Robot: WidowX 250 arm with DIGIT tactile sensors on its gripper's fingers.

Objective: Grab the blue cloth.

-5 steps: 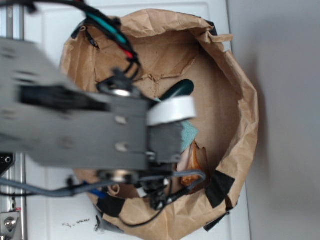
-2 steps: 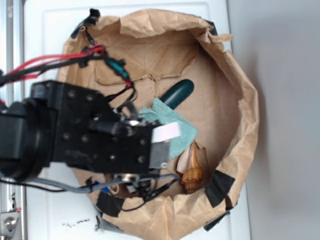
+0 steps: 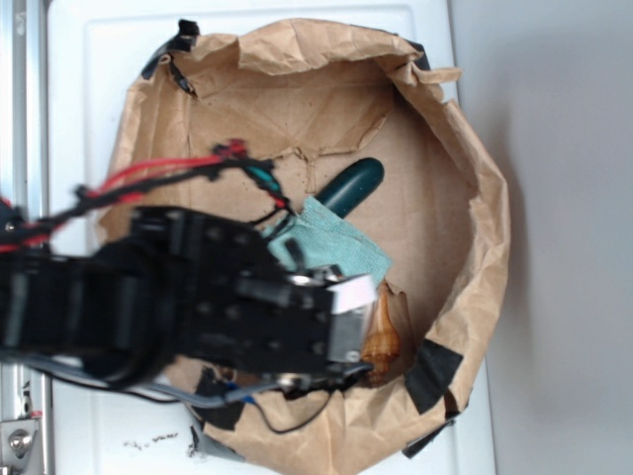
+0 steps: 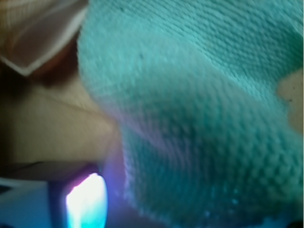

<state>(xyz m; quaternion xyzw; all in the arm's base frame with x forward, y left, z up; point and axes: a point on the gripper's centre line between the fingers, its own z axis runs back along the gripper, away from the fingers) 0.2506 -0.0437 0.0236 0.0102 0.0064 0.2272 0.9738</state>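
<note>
A: Brown paper first, exterior view. A crumpled paper-bag basin (image 3: 475, 178) fills the frame's centre on a white surface (image 3: 89, 79). The blue cloth (image 3: 336, 242) lies just below centre, its lower left edge under the black arm. Above it, touching or nearly so, a dark green cylinder (image 3: 353, 184). To its lower right, an orange-brown seashell (image 3: 384, 332).

B: And the pincer?

A: The gripper (image 3: 341, 302) is at the cloth's lower edge, seen from above, so the fingertips are hidden under the wrist block. How wide it stands, I cannot tell.

B: Wrist view?

A: Teal terry weave fills most of the frame, very close and blurred: the blue cloth (image 4: 209, 114). Upper left corner, a pale rim, likely the seashell (image 4: 38, 38). Lower left, a bright glow I cannot identify. Part of a finger visible beside it.

B: Progress?

A: Judging by closeness, the approach looks finished. No grasp is confirmed; closing and lifting remain.
</note>
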